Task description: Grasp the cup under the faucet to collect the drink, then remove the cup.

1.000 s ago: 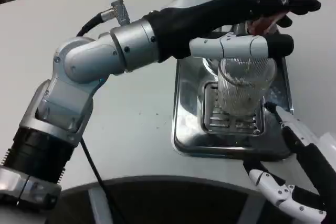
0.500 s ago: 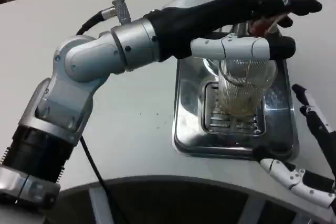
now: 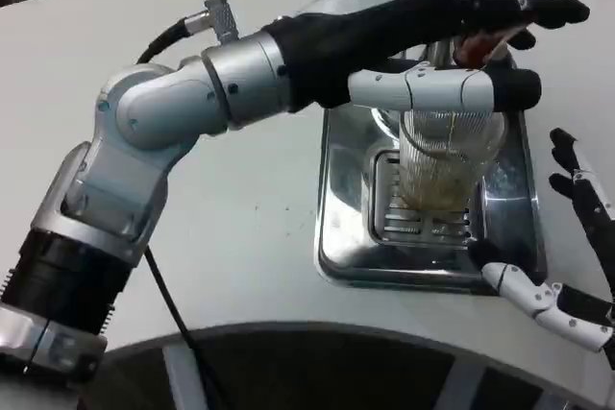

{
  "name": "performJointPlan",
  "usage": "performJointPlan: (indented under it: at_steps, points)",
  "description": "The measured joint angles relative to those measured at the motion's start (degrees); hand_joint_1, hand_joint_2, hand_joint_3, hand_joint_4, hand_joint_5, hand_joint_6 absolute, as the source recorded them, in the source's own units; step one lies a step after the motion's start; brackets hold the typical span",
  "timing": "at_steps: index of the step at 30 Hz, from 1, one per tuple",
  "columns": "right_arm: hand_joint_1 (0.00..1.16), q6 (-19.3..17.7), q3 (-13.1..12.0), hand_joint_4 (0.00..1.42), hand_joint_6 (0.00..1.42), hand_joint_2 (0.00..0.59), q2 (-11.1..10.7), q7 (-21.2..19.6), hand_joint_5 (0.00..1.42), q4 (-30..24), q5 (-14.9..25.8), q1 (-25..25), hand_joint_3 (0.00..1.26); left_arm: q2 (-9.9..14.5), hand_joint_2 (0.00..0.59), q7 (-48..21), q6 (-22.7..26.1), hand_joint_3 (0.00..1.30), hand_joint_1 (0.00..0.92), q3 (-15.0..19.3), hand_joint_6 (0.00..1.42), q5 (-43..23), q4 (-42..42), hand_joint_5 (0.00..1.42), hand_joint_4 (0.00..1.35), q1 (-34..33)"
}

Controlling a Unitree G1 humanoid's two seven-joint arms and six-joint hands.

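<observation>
The cup (image 3: 444,165) stands upright right of centre in the frame, a clear ribbed tumbler on the slotted grate of the steel drip tray (image 3: 346,237). A thin stream runs down into it from the faucet (image 3: 478,45) above, in the upper right, and a shallow layer of yellowish drink sits at its bottom.

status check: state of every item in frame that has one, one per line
cup: upright on the drip tray grate, a little yellowish drink in the bottom, a thin stream running into it
drip tray: flat on the table, cup standing on it
left hand: reaching over the cup at the faucet, holding nothing visible
right hand: fingers apart, holding nothing, beside the tray and clear of the cup
</observation>
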Motion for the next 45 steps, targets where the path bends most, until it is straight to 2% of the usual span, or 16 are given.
performJointPlan:
  at_steps: [15, 28, 45]
  points:
    - [0.62, -0.3, 1.8, 0.03, 0.0, 0.252, -0.9, -1.9, 0.07, 6.7, 2.1, -6.4, 0.0, 1.0, 0.112, 0.0, 0.0, 0.17, 0.0, 0.0, 0.21, -0.1, -0.7, 0.19, 0.11, 0.1]
    - [0.61, -1.3, 1.8, 0.04, 0.0, 0.247, -2.4, -3.2, 0.09, 11.5, 4.0, -11.1, 0.0, 1.1, 0.116, 0.0, -0.6, 0.18, 0.0, 0.1, 0.22, -0.1, -0.1, 0.19, 0.12, 0.0]
    - [0.6, -3.2, 2.0, 0.04, 0.0, 0.25, -2.9, -3.8, 0.09, 17.1, 5.8, -15.6, 0.0, 1.1, 0.122, -0.3, -2.4, 0.18, 0.0, 0.2, 0.23, -0.2, 1.9, 0.19, 0.12, -0.9]
